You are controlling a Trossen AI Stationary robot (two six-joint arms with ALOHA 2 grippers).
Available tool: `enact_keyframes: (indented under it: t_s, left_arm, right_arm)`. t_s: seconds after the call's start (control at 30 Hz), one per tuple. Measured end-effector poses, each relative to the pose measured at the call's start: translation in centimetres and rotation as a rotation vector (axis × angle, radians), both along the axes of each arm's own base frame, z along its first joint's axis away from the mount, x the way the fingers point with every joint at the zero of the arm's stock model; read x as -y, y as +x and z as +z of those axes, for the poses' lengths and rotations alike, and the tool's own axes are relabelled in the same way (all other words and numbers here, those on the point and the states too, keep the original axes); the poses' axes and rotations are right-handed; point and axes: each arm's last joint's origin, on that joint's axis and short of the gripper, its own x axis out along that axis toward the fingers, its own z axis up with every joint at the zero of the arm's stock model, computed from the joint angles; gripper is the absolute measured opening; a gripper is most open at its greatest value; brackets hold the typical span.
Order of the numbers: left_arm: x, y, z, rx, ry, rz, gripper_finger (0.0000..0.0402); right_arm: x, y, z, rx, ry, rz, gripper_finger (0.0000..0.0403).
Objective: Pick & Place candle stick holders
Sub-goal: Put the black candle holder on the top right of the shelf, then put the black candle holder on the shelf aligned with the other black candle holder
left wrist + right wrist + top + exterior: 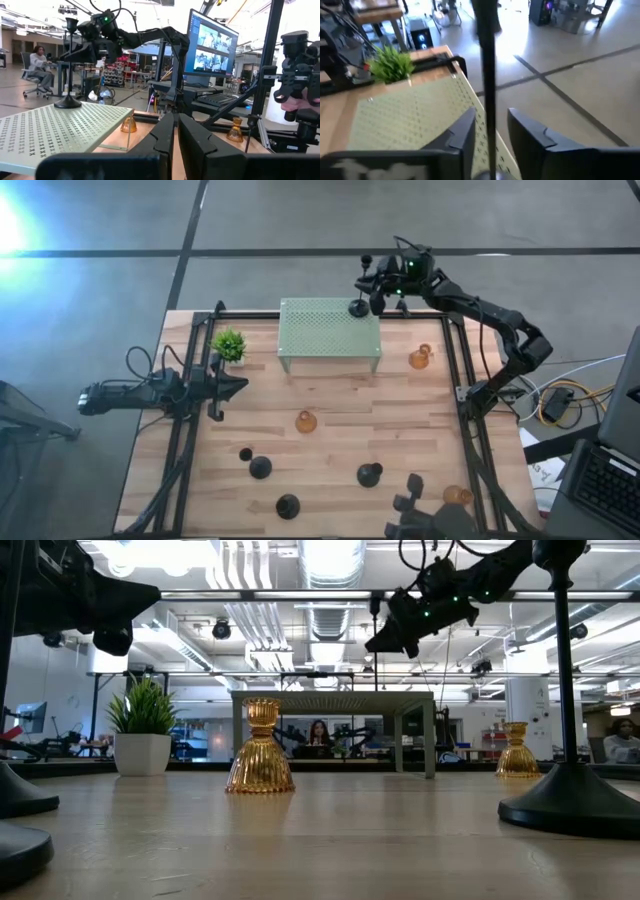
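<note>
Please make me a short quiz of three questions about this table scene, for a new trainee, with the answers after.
1. True or false: a black candle holder stands on the green perforated stand.
2. Which gripper has the stem of that holder between its fingers? A. left gripper B. right gripper
3. Fill in: the potted plant stands beside the stand, on the ___ arm's side.

Key:
1. True; its round base rests near the stand's far corner.
2. B; the fingers stand slightly apart around the thin stem.
3. Left.
</note>
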Motion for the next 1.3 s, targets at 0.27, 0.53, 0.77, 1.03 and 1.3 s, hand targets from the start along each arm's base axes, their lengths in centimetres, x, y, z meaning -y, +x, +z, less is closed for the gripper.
enact_keyframes:
  t_s: [0.27, 0.53, 0.77, 1.03, 1.3]
  left_arm:
    - [0.0, 0.0, 0.0, -0.001, -0.001, -0.001, 0.0028]
    - [0.0, 0.0, 0.0, -0.003, -0.001, -0.002, 0.0028]
    - [0.0, 0.0, 0.0, -0.004, -0.001, -0.002, 0.0028]
    - [0.0, 0.0, 0.0, -0.004, -0.001, 0.0, 0.0028]
    - [0.0, 0.0, 0.0, -0.003, -0.001, 0.0, 0.0028]
  right_arm:
    - [0.3, -1.0, 0.1, -0.018, 0.001, -0.026, 0.0194]
    - [-0.4, -3.3, 1.4, -0.077, -0.002, -0.044, 0.0215]
    - [-2.9, -5.2, 3.8, -0.106, -0.046, -0.024, 0.0204]
    - [-6.8, -8.0, 5.8, -0.152, -0.024, 0.003, 0.0189]
    - [-11.8, -9.5, 5.1, -0.209, 0.024, 0.105, 0.0171]
